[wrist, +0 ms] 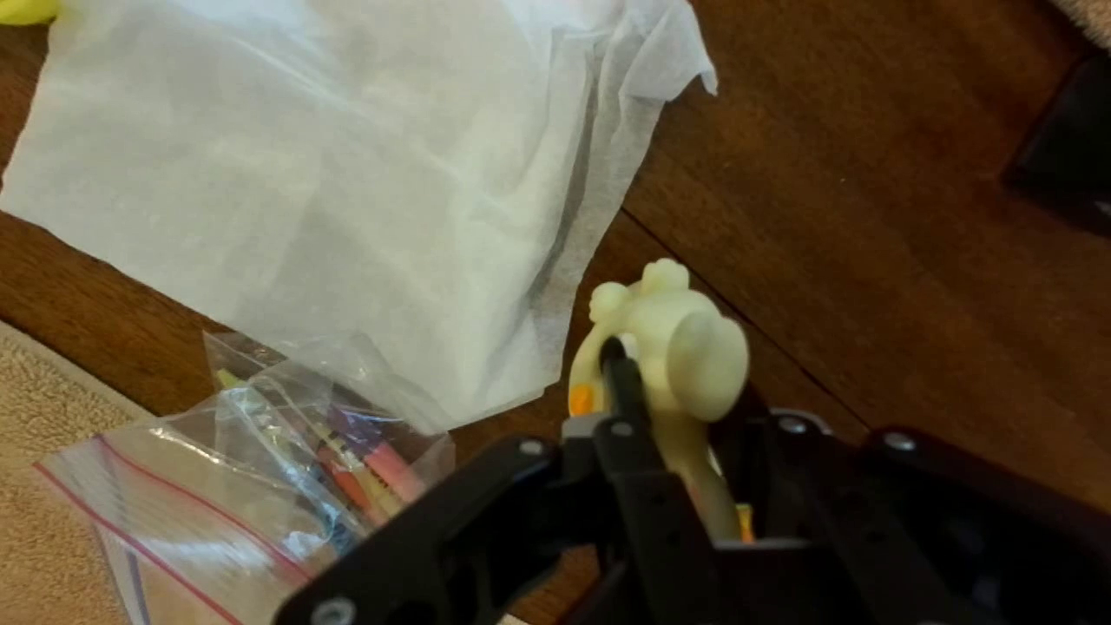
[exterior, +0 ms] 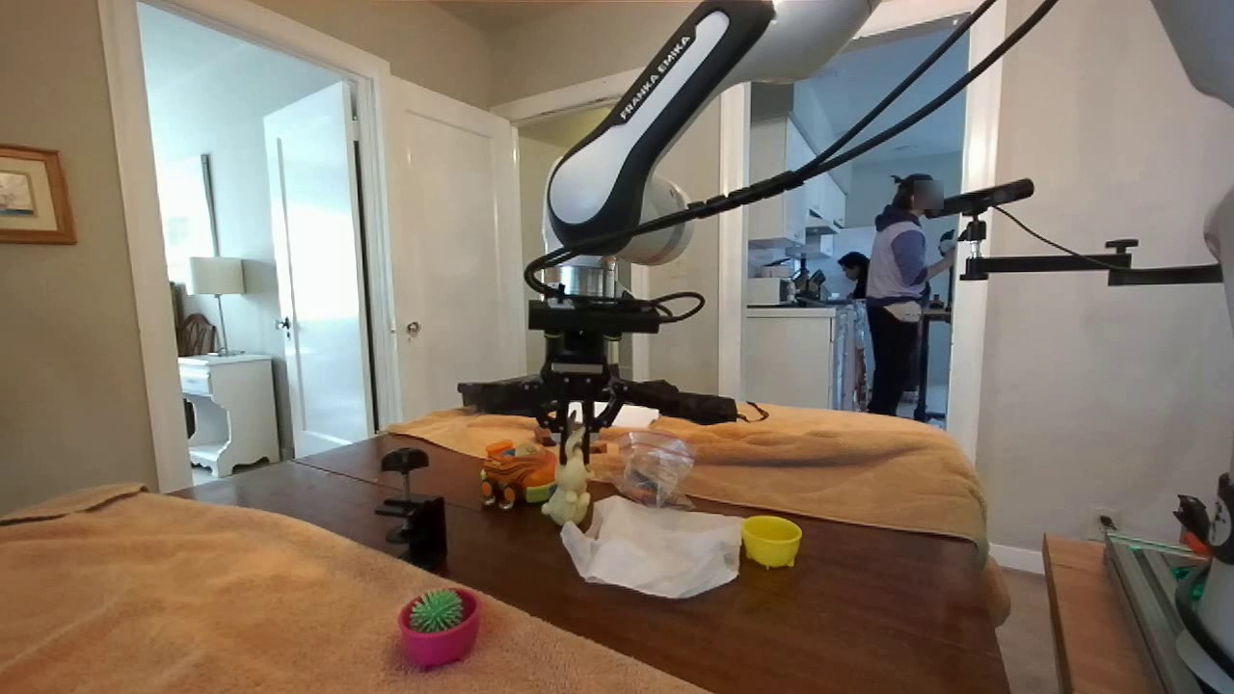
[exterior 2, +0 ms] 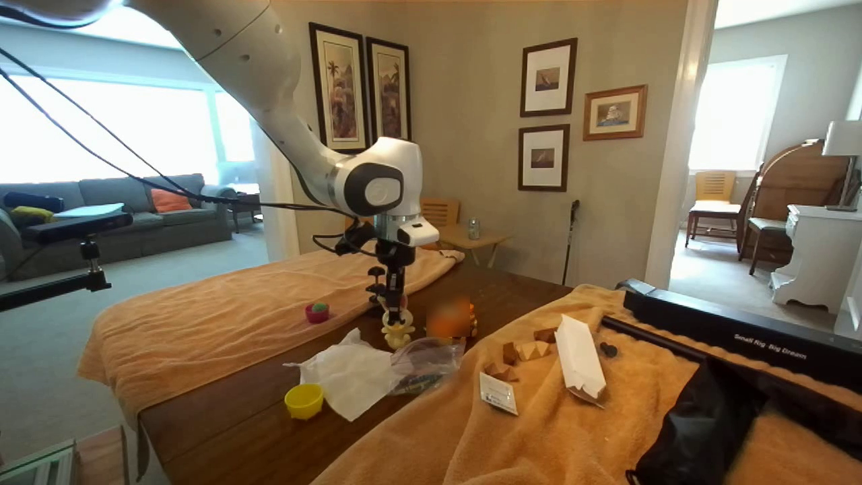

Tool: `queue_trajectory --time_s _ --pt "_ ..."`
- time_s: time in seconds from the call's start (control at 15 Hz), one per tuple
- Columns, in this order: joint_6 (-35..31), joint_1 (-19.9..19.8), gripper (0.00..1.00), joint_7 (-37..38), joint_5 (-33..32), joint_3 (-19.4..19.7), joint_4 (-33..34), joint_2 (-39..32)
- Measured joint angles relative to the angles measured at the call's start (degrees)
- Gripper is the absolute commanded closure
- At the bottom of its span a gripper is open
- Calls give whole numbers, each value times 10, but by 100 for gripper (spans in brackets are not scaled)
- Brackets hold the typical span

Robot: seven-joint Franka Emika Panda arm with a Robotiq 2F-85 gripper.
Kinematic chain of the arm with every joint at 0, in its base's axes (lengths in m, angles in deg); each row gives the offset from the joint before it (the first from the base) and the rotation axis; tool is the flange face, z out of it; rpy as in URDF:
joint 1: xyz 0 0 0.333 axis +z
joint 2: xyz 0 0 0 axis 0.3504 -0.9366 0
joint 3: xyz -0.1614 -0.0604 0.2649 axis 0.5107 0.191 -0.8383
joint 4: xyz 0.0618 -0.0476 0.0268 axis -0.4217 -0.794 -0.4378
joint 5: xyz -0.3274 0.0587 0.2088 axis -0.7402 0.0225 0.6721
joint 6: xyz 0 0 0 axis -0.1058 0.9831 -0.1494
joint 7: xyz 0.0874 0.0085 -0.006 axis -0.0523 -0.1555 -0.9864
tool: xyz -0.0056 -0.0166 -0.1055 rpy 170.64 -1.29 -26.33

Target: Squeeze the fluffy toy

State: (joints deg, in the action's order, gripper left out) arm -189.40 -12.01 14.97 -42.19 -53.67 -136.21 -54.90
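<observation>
A smooth, pale yellow rubbery animal toy stands on the dark wooden table. It also shows in an exterior view and in the wrist view, where it has orange marks. My gripper points straight down over it, with its fingers drawn close on both sides of the toy's upper part. In the wrist view the gripper has one finger against the toy; the other fingertip is hidden behind the toy's head. A green spiky ball sits in a pink cup on the orange towel, away from the gripper.
An orange toy vehicle stands close beside the toy. White paper, a clear plastic bag and a yellow cup lie nearby. A black clamp stands at the table edge. A white box lies on a towel.
</observation>
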Motion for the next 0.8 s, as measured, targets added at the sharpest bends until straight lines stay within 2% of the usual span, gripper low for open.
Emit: queue_trajectory --time_s 0.27,0.33,0.47,0.8 --pt "0 0 94 0 0 0 0 0" --pt "0 0 52 0 0 0 0 0" --pt "0 0 44 0 0 0 0 0" --pt "0 0 9 0 0 0 4 0"
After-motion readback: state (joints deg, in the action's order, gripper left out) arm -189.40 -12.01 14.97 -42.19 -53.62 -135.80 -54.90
